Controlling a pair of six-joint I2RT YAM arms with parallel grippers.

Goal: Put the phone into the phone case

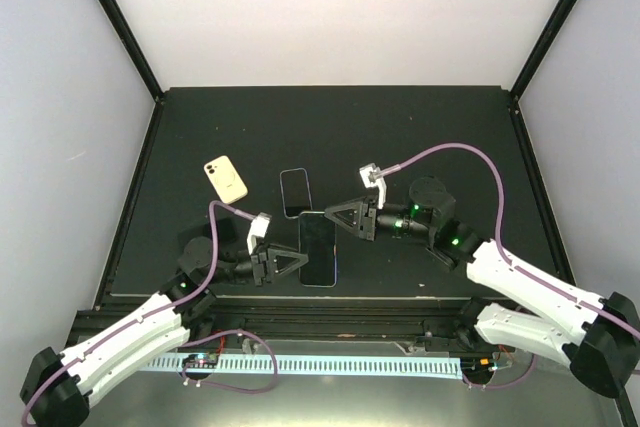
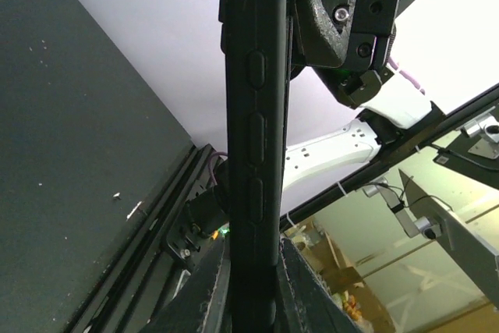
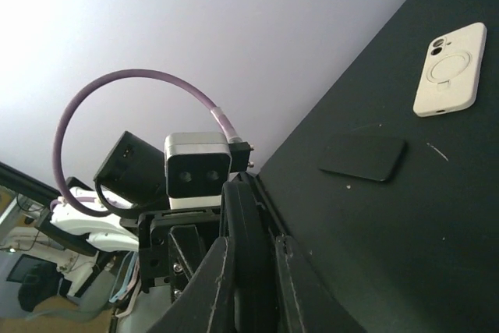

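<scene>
The left gripper (image 1: pixel 298 263) is clamped shut on the near long edge of a black phone case (image 1: pixel 318 248). In the left wrist view the case's side, with its raised button covers, runs straight up from between the two fingers (image 2: pixel 209 295). The right gripper (image 1: pixel 338 215) is closed on the opposite long edge toward the far end, so the case spans the gap between the two tools. From above its broad face is dark and glossy; whether a phone already sits in it cannot be told. Just beyond the right gripper's fingertips, to their left, a smaller black phone (image 1: pixel 295 192) lies flat on the dark table (image 1: pixel 430 137), touching neither tool. Farther out the same way, well beyond the left gripper, rests a cream phone case (image 1: pixel 226 179) with a ring on its back, apart from the phone.
</scene>
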